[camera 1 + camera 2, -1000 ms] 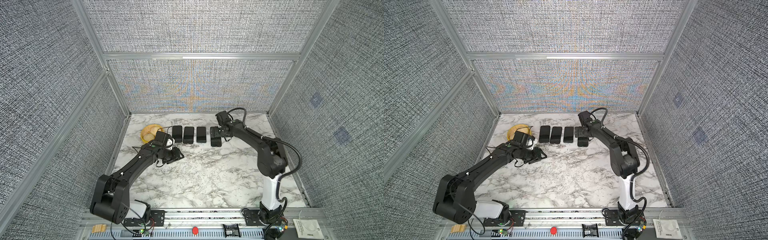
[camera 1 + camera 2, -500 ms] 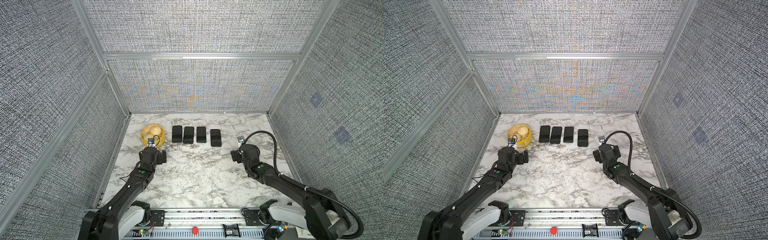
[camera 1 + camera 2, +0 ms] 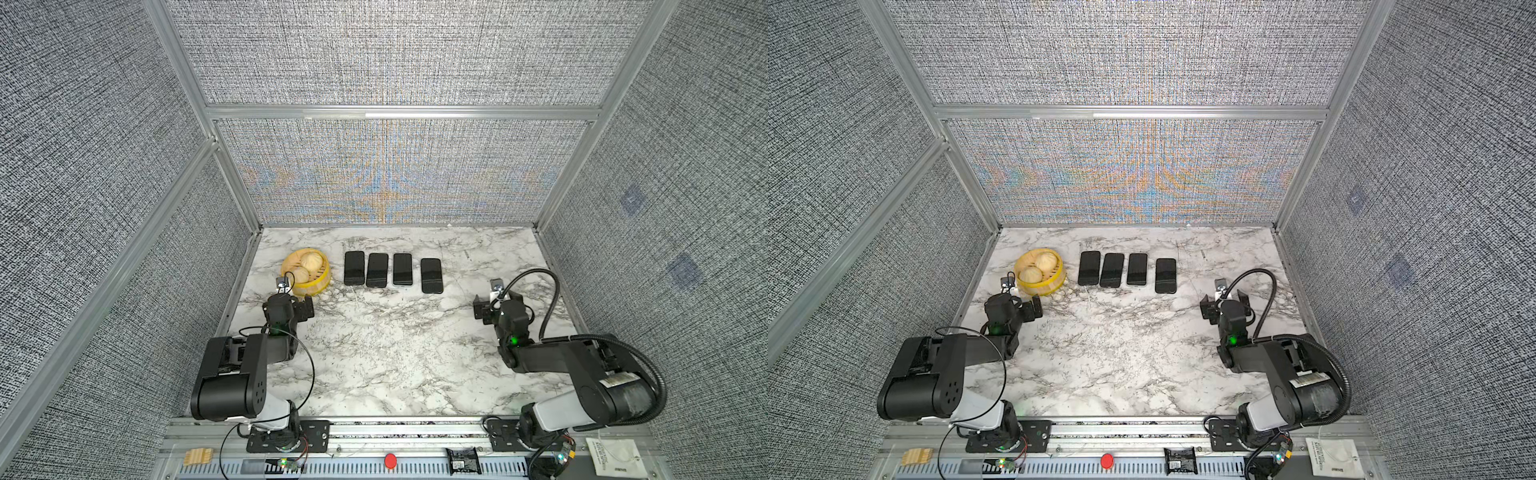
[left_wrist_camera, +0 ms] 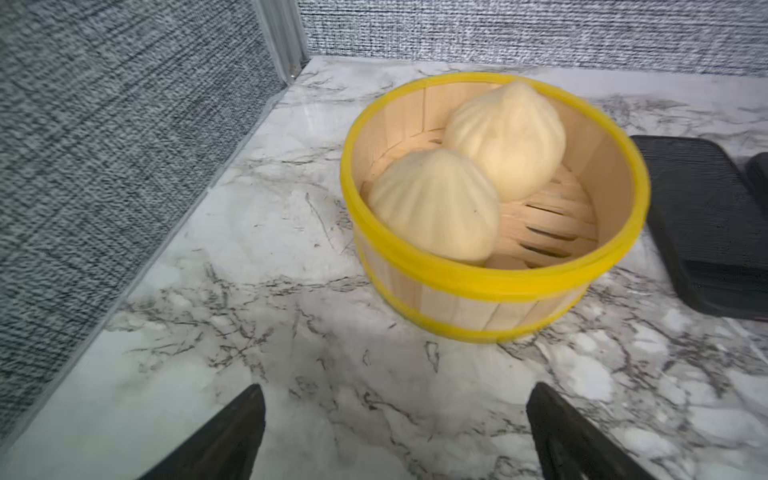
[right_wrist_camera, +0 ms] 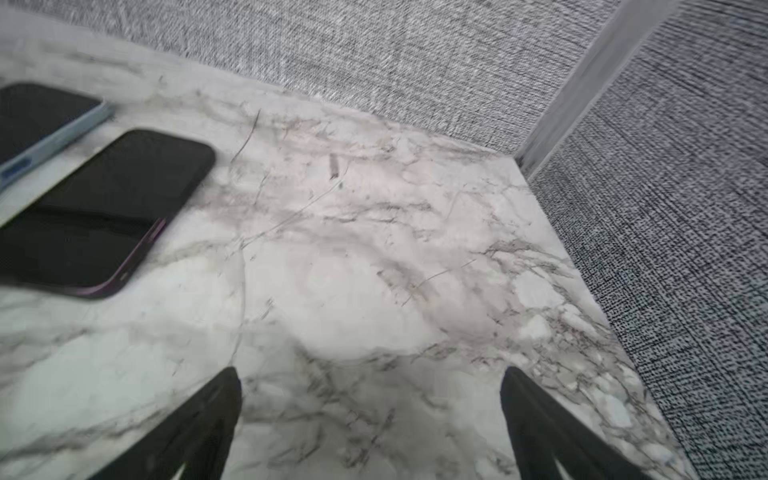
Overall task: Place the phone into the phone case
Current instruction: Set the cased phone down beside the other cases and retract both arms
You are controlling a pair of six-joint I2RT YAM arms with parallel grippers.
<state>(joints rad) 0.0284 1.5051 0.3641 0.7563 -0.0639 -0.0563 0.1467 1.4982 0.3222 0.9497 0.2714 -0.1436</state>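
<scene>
Lying near the desk's (image 3: 395, 353) far edge: four phones (image 3: 354, 268), one basket (image 3: 320, 286), two buns (image 3: 309, 261); both jaws gaped empty, well apart from the phones.

Phone (image 3: 431, 275) purple-edged, flat, screen up, right end of row; blue-edged phone (image 3: 402, 269) just beside.

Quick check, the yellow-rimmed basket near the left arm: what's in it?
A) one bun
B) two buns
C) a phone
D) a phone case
B: the left wrist view shows the basket holding one bun and a second bun, side by side.
</scene>
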